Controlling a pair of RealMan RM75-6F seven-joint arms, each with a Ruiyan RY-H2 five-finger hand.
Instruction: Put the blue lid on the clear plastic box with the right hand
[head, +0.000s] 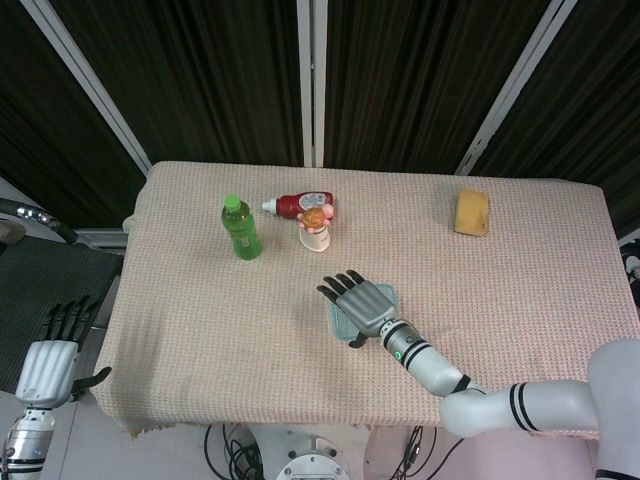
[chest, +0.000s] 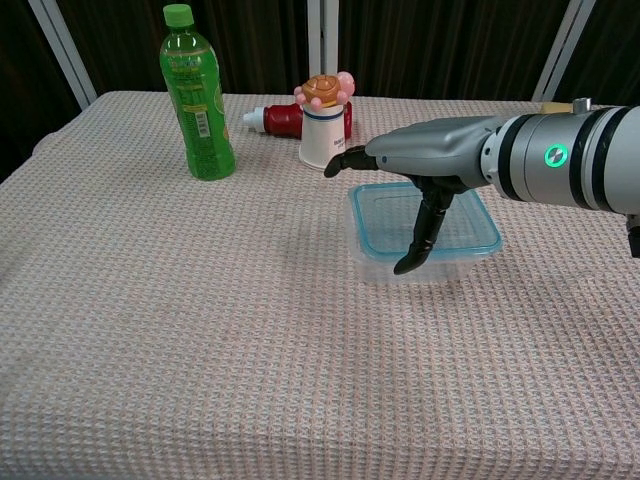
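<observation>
The clear plastic box (chest: 375, 262) stands mid-table with the blue-rimmed lid (chest: 474, 226) lying on top of it. My right hand (chest: 432, 160) is stretched flat, palm down, over the left part of the lid, fingers extended toward the far left. Its thumb hangs down at the box's front rim. It holds nothing. In the head view the right hand (head: 362, 305) covers most of the box (head: 393, 297). My left hand (head: 54, 358) hangs beside the table's left edge, fingers apart and empty.
A green bottle (chest: 198, 95) stands at the back left. A red sauce bottle (chest: 280, 120) lies behind a white cup with a toy on top (chest: 324, 128). A yellow sponge (head: 472, 212) sits at the far right.
</observation>
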